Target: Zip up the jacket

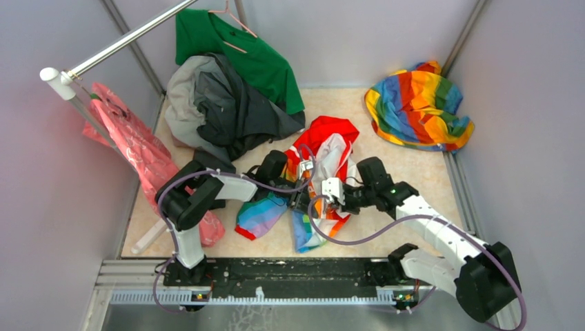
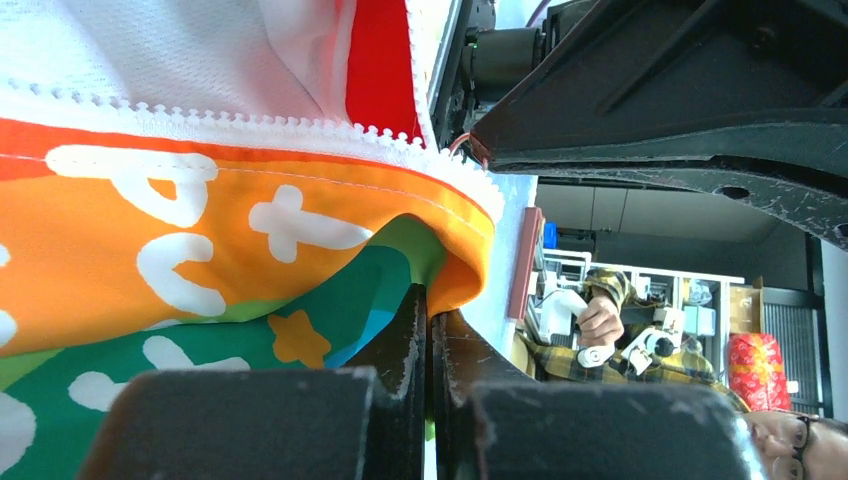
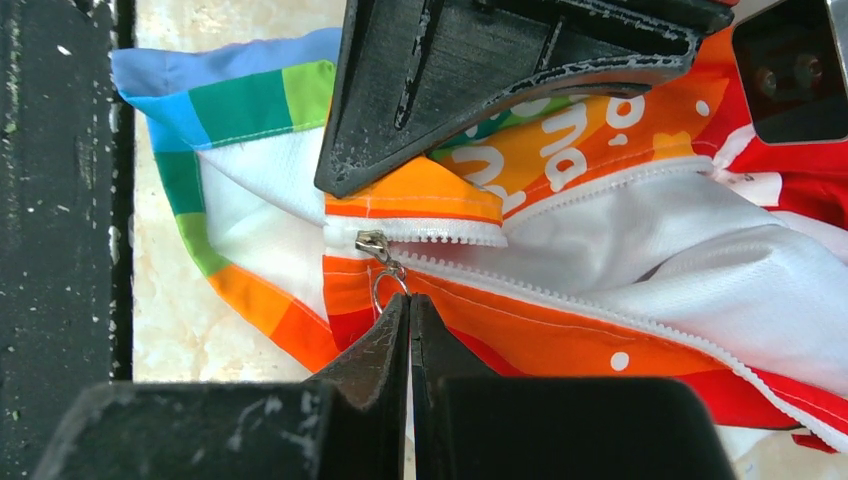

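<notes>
Two pincers hold the little jacket by its zip.

The small white jacket with rainbow stripes and a red hood [image 1: 332, 148] lies crumpled in the middle of the pale table [image 1: 414, 179], between the two arms. The left pincer [image 2: 430, 310] is squeezed shut on the jacket's orange and green edge, just under the white zip teeth [image 2: 250, 125]. The right pincer [image 3: 408, 305] is squeezed shut too, its tips nipping the silver zip ring [image 3: 388, 285]. Past the ring, the two rows of teeth lie apart.
</notes>
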